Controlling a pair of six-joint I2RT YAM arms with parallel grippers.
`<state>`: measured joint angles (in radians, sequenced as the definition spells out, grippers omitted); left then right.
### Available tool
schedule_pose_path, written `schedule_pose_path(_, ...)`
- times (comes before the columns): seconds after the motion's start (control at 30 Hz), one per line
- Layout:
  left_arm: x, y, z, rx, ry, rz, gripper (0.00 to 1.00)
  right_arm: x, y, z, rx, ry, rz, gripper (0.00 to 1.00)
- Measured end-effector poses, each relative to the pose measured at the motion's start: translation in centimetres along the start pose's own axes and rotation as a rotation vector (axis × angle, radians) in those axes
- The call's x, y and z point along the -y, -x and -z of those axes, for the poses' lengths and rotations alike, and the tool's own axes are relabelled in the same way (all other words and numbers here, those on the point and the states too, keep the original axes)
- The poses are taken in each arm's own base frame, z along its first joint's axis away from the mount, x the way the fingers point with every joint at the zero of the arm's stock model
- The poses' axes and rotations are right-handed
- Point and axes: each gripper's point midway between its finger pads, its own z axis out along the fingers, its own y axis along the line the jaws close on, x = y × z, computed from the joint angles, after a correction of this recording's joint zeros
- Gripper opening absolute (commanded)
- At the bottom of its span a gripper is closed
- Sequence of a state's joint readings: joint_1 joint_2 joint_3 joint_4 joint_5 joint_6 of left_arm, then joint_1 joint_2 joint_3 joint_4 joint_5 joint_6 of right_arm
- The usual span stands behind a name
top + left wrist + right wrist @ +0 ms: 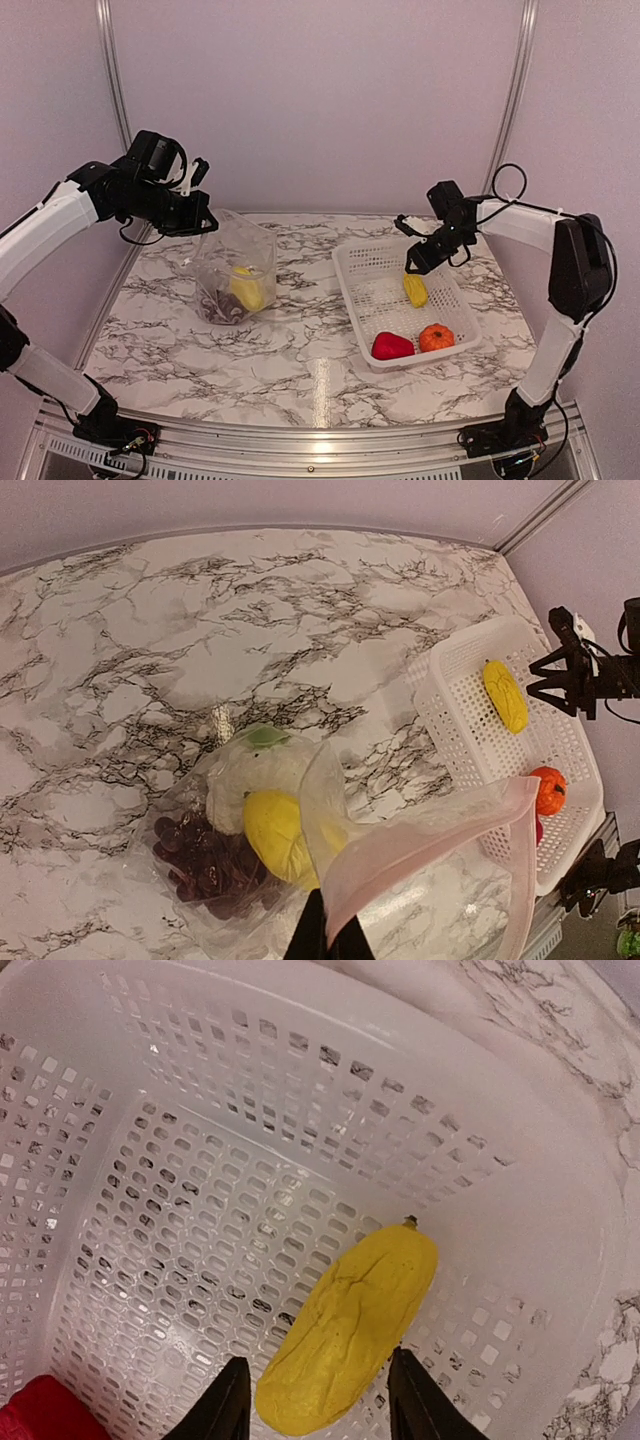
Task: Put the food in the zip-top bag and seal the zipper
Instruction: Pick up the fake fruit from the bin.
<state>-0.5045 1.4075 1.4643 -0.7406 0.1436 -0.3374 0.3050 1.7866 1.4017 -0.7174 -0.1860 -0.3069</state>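
Bag (237,262) stands on the left of the marble table (300,350), its mouth held up by the left gripper (200,222), whose jaws are clamped on the rim at the zipper (440,825). Inside lie a cauliflower (245,775), a yellow piece (275,830) and grapes (200,860), touching one another. To the right, a white basket (360,262) holds a second yellow piece (415,290), a red pepper (391,346) and an orange fruit (436,337). The right gripper (412,266) hovers over the second yellow piece, jaws apart, straddling its end.
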Motion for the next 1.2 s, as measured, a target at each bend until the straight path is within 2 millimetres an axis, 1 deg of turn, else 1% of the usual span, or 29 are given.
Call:
schedule_pose_path(0.1, 0.0, 0.1, 0.0, 0.004, 0.002, 0.003, 0.00, 0.3, -1.0, -1.6, -0.047, -0.001, -0.013, 0.48)
schedule_pose_path(0.13, 0.0, 0.1, 0.0, 0.005, 0.002, 0.006, 0.00, 0.3, -1.3, -2.0, -0.059, 0.000, -0.018, 0.51)
schedule_pose_path(0.23, 0.0, 0.1, 0.0, 0.005, 0.002, 0.012, 0.00, 0.5, -2.0, -2.9, -0.090, -0.006, -0.036, 0.63)
schedule_pose_path(0.4, 0.0, -0.1, 0.0, 0.004, 0.001, 0.015, 0.00, 0.8, -2.6, -4.0, -0.119, -0.013, -0.052, 0.64)
schedule_pose_path(0.53, 0.0, -0.2, -0.2, 0.003, 0.000, 0.016, 0.00, 1.1, -2.4, -4.3, -0.120, -0.021, -0.061, 0.63)
schedule_pose_path(0.67, 0.0, -0.3, -0.3, 0.003, -0.002, 0.015, 0.00, 1.1, -2.4, -4.6, -0.124, -0.025, -0.060, 0.62)
schedule_pose_path(0.8, 0.0, -0.2, -0.4, 0.009, -0.005, 0.013, 0.00, 0.7, -2.5, -5.0, -0.136, -0.029, -0.046, 0.60)
schedule_pose_path(0.97, 0.3, -0.2, -0.4, 0.009, -0.014, 0.011, 0.00, -0.2, -3.6, -6.7, -0.196, -0.036, -0.018, 0.59)
schedule_pose_path(1.1, 0.5, -0.4, -0.4, 0.007, -0.021, 0.008, 0.00, -0.5, -3.9, -7.2, -0.223, -0.076, 0.018, 0.50)
schedule_pose_path(1.2, 0.5, -0.7, -0.3, 0.004, -0.024, 0.007, 0.00, -0.5, -3.9, -7.2, -0.230, -0.102, 0.042, 0.38)
